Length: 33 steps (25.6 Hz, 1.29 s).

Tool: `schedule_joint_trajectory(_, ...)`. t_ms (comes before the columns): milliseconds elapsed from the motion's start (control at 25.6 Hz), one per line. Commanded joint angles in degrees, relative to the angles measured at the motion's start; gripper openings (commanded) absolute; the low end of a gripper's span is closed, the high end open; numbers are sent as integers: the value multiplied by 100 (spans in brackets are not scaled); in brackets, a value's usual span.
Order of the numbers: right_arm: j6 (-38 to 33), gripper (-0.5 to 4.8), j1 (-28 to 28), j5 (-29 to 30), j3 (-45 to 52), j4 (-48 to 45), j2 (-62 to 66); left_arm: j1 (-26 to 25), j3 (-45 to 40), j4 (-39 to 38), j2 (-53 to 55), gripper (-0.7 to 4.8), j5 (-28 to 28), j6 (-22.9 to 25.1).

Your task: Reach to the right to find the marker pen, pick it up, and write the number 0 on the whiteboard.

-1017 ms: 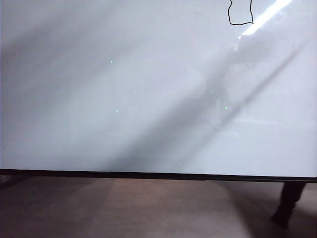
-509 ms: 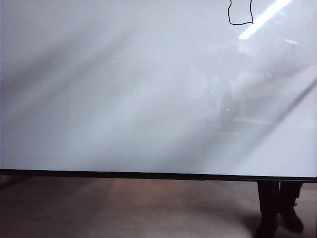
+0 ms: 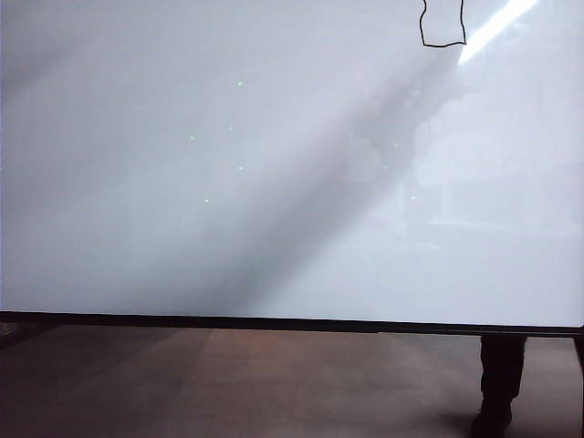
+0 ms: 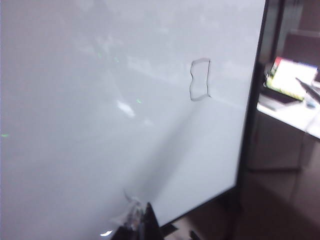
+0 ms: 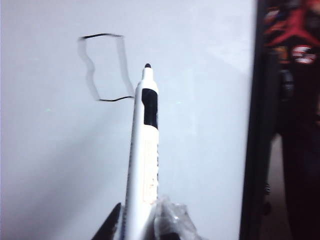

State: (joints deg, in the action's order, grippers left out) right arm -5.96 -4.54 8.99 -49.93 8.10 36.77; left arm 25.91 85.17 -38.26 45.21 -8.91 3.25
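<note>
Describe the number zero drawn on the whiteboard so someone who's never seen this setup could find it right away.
Start with the whiteboard, a big glossy white panel with a thin black lower edge. Look to its upper right, where the number 0 sits beside a bright light streak. It is a small, boxy black outline with a wavy side, the only ink on the board.

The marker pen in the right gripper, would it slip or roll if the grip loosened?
Probably both. The marker pen has a smooth, round white barrel, so it would likely roll once on a flat surface. The right gripper is shut on its rear end only, leaving most of its length unsupported, so it may pivot or slide. It looks stiff and light.
</note>
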Motion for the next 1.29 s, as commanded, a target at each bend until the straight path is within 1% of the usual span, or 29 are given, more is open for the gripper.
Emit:
schedule_joint_trajectory(39, -7, -5, 402, -278, 247, -26, -354, -417, -509, -146, -673, -5, -157, -229)
schedule_joint_trajectory(117, -9, -5, 662, -481, 490, -20, -669, -590, -914, -111, -1150, -5, -87, -380)
schedule_joint_trajectory(196, -7, -5, 914, -614, 761, -20, -997, -614, -1292, -68, -1519, -6, 46, -564)
schedule_joint_trajectory(274, -4, -5, 1119, -649, 1010, 2, -1300, -614, -1770, 81, -1917, -6, 243, -933)
schedule_joint_trajectory(352, -4, -5, 1309, -669, 1287, 2, -1554, -614, -2310, 389, -2251, -6, 367, -1163)
schedule_joint_trajectory(509, -9, -5, 1532, -549, 1845, 20, -1801, -614, -3510, 1283, -2658, -5, 374, -1198)
schedule_joint_trajectory(665, -9, -5, 1755, -518, 2455, -221, -1853, -610, -4791, 2251, -2667, -5, 286, -1471)
schedule_joint_trajectory(743, -7, -5, 1873, -522, 2767, -511, -1836, -610, -5392, 2636, -2588, -5, 225, -1419)
schedule_joint_trajectory(822, -11, -5, 1965, -518, 3084, -844, -1823, -610, -5910, 2861, -2490, -5, 363, -1425)
schedule_joint_trajectory(939, -11, -5, 2076, -525, 3416, -933, -1821, -610, -6557, 3296, -2385, -5, 393, -1449)
schedule_joint_trajectory(1056, -13, -5, 2142, -522, 3711, -929, -1823, -610, -7040, 3709, -2345, -5, 363, -1449)
schedule_joint_trajectory(1174, -105, -5, 2190, -522, 3954, -933, -1825, -610, -7355, 3886, -2343, -5, 356, -1482)
schedule_joint_trajectory(1213, -323, -5, 2205, -522, 4087, -940, -1825, -610, -7495, 3877, -2345, -6, 356, -1589)
schedule_joint_trajectory(1291, -457, -5, 2225, -481, 4299, -942, -1853, -610, -7681, 3882, -2345, -5, 356, -1742)
